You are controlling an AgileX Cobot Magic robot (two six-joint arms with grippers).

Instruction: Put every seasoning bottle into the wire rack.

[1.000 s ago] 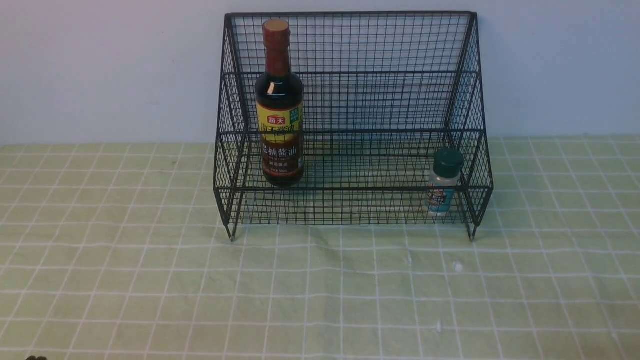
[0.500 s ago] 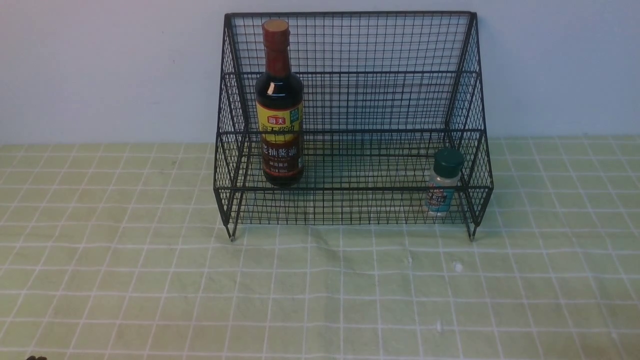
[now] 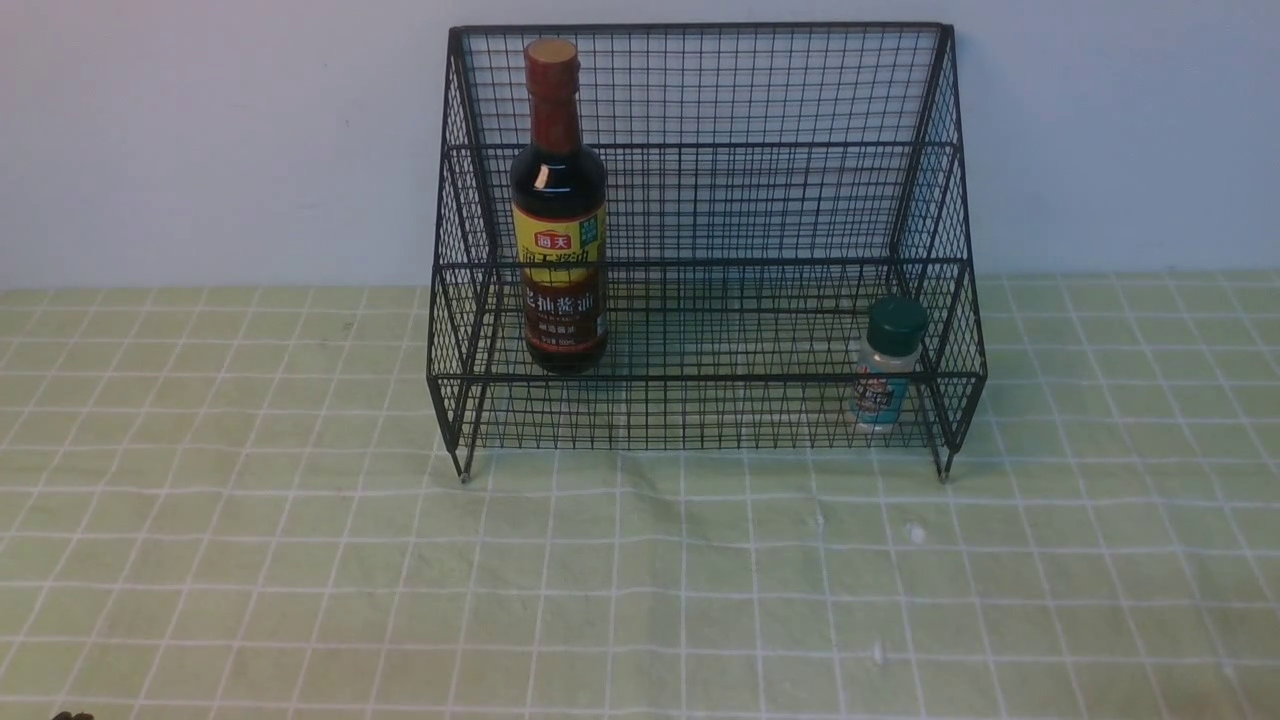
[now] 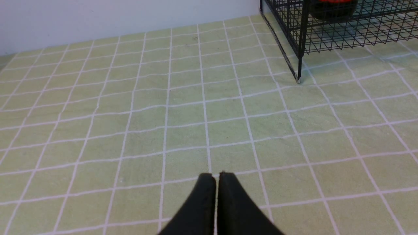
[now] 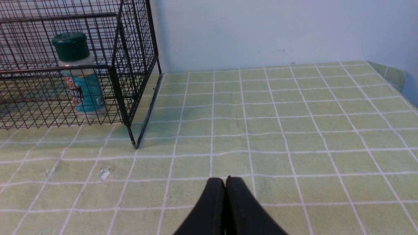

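Observation:
The black wire rack (image 3: 720, 200) stands at the back of the table against the wall. A tall dark soy-sauce bottle (image 3: 558, 215) with a red-brown cap stands upright on its lower tier at the left. Upright on the lower tier at the right is a small clear shaker (image 3: 886, 365) with a dark green cap, which the right wrist view shows behind the mesh (image 5: 78, 75). My left gripper (image 4: 217, 176) is shut and empty above bare cloth, well short of the rack's left foot (image 4: 297, 80). Shut and empty too, my right gripper (image 5: 225, 180) hangs over the cloth to the right of the rack (image 5: 130, 65).
A green cloth with a white grid (image 3: 640, 580) covers the table. A pale wall (image 3: 200, 130) rises right behind the rack. The cloth's right edge turns up at a corner (image 5: 392, 75). A few small white specks (image 3: 915, 533) lie in front of the rack.

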